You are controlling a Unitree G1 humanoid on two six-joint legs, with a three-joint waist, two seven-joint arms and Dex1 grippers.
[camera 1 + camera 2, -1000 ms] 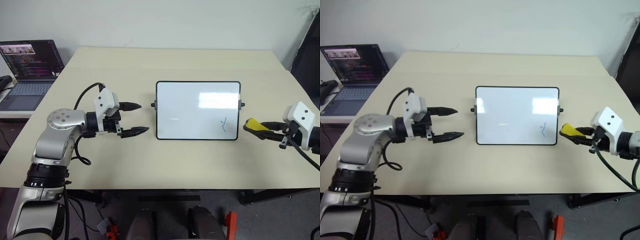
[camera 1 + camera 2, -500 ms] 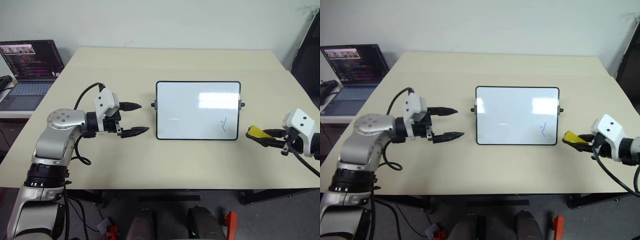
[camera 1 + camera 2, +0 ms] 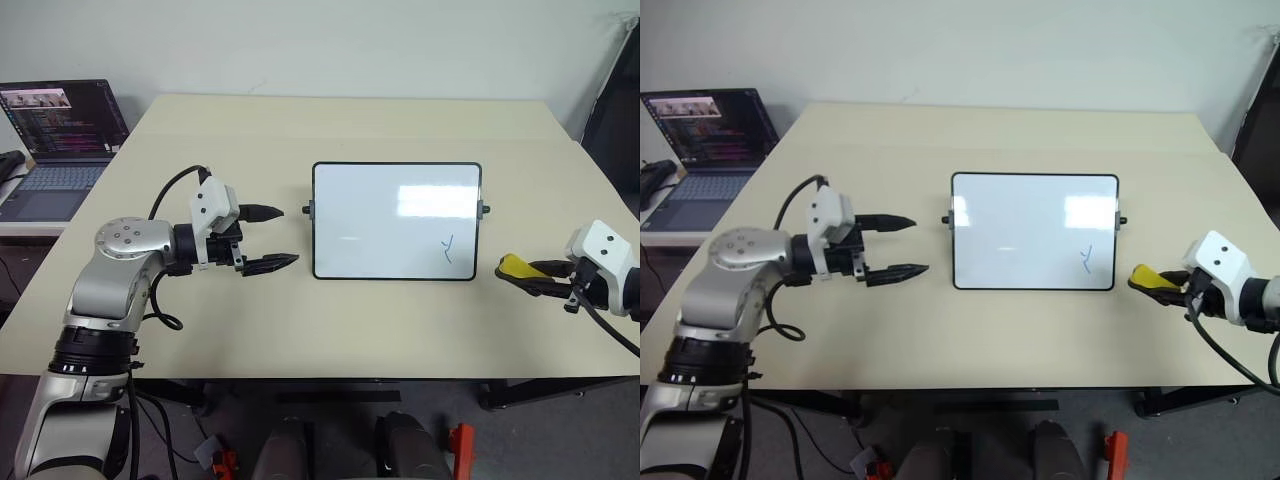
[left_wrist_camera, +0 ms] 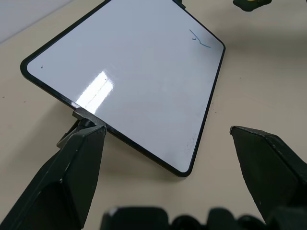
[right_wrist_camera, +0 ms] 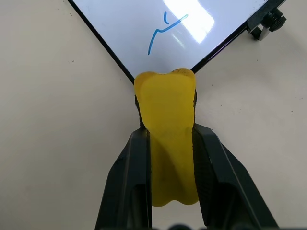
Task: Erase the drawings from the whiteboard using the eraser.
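Holding still just off the whiteboard [image 3: 396, 221] to its right with the eraser [image 3: 515, 267] pinched tight, the right gripper [image 3: 532, 277] leaves 1 drawing [image 3: 449, 249] unwiped, while the left gripper [image 3: 270, 237] waits open beside the board's left edge.

A: Whiteboard [image 3: 396, 220] lies flat mid-table, glossy white, thin dark frame, rounded corners, a small black knob on each short side, with a pale patch of glare across its far right part.

B: And the drawings [image 3: 449, 248]?

A: One thin blue scribble shows, Y-like, near the board's near right corner. The rest of the surface looks clean.

B: The eraser [image 3: 514, 266]?

A: Bright yellow little block, off the board just past its right edge, near that same corner, pinched between two black fingers [image 5: 132, 177] and sticking out ahead of them.
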